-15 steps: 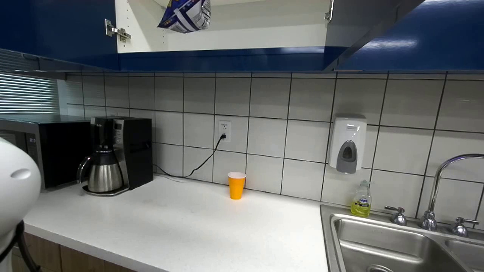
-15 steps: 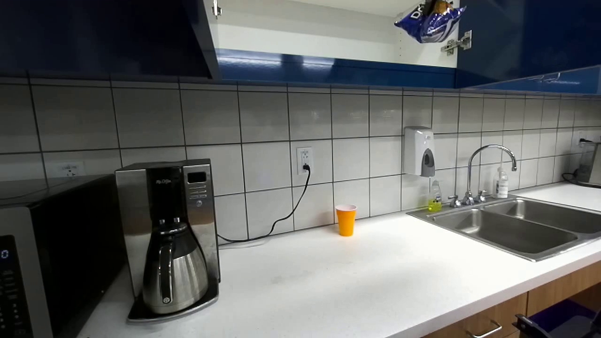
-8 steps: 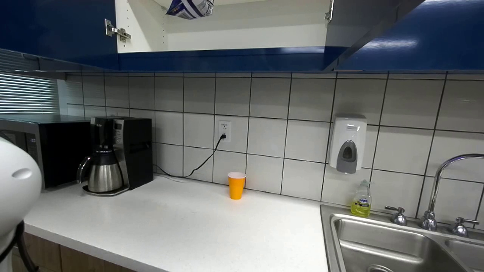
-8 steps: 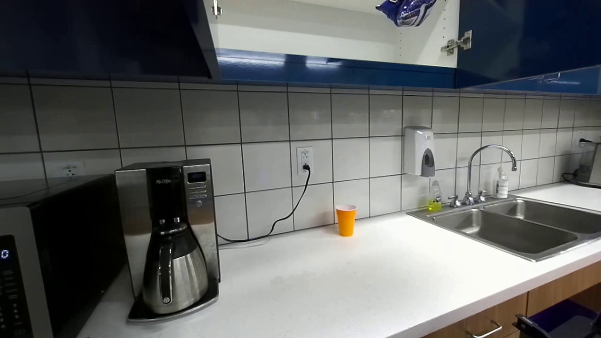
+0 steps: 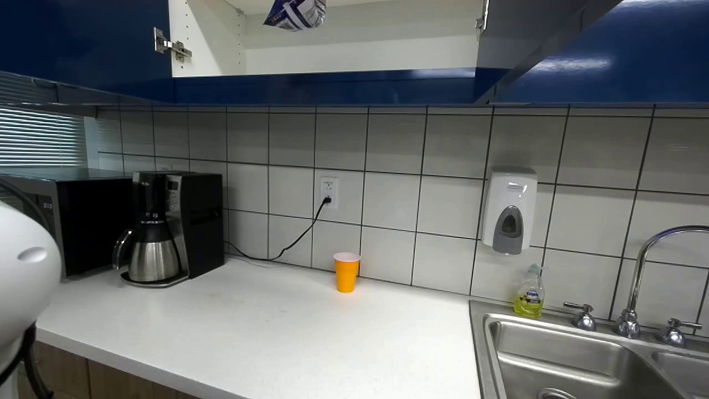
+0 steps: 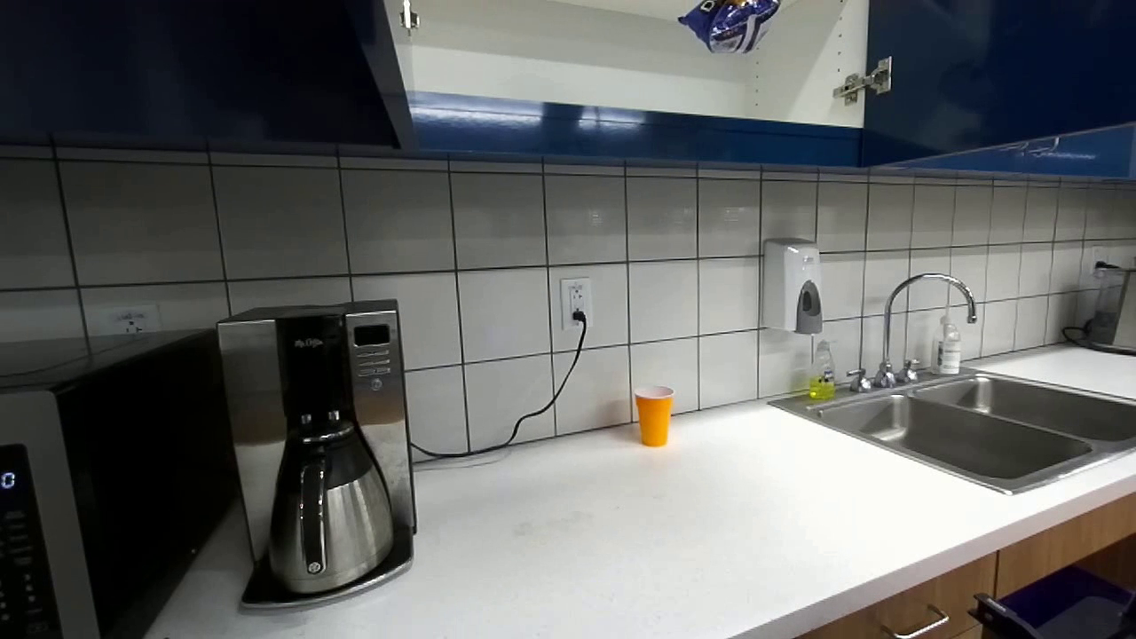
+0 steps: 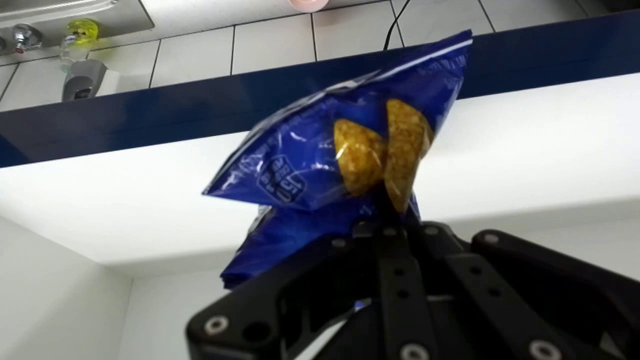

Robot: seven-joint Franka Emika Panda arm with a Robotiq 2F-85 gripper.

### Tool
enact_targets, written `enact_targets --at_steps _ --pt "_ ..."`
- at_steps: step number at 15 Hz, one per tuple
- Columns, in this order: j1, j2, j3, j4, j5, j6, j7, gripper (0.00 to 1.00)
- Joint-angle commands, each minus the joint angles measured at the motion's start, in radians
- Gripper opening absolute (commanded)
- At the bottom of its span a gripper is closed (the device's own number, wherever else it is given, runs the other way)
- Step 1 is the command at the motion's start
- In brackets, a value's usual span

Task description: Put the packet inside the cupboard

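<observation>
Dk-grouted wht tile wall (image 5: 390, 200), wht countertop (image 5: 277, 332) below, wood-tone base units (image 5: 119, 381), slatted blinds (image 5: 41, 136).

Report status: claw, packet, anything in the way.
Claw shut on packet. Packet aloft at open cupboard; whether past its front edge, can't tell. Doors open, not blocking.

In an exterior view we see only part of our white arm (image 5: 25, 277), a rounded segment with an oval recess (image 5: 32, 254), in front of the left end of the front edge of the tabletop (image 5: 277, 332), with dark cables (image 5: 29, 339) hanging under it. In the wrist view our end effector (image 7: 392, 215) sits at the bottom, its black fingers (image 7: 395, 250) drawn together in a pinch at the tips, its jointed linkages (image 7: 300, 275) spread wide behind them.
</observation>
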Motion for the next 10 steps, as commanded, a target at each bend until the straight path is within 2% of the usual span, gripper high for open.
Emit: enact_targets --at_steps 1,10 --pt "-0.003 0.125 0.026 0.153 -0.027 -0.046 0.052 0.0" --pt "0.001 0.316 0.023 0.333 -0.058 -0.053 0.096 0.0"
